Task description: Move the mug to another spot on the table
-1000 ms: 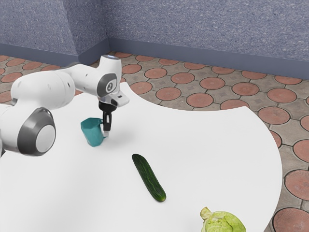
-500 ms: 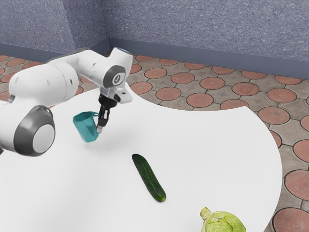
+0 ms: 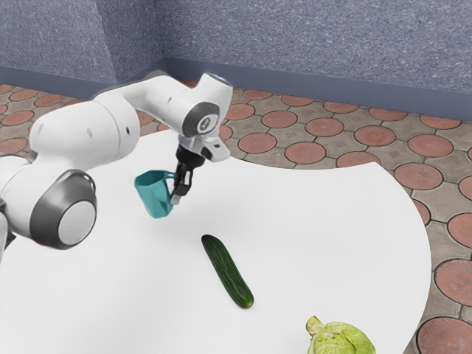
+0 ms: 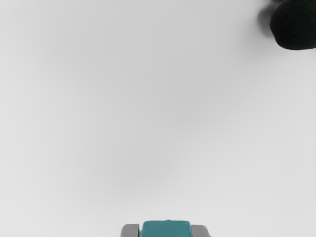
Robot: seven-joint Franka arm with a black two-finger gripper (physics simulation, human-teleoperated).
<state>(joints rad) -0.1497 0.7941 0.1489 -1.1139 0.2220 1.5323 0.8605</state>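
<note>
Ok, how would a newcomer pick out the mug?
Find the white table; the arm's gripper hangs above it. The mug is the tilted teal cup it grips, held off the surface, unlike the dark green cucumber and pale cabbage lying there.

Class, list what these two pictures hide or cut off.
Cabbage: exterior view, lower part cut off by the bottom edge.
Mug: wrist view, mostly cut off by the picture's edge.
Cucumber: wrist view, blurred, only one end inside the picture.
</note>
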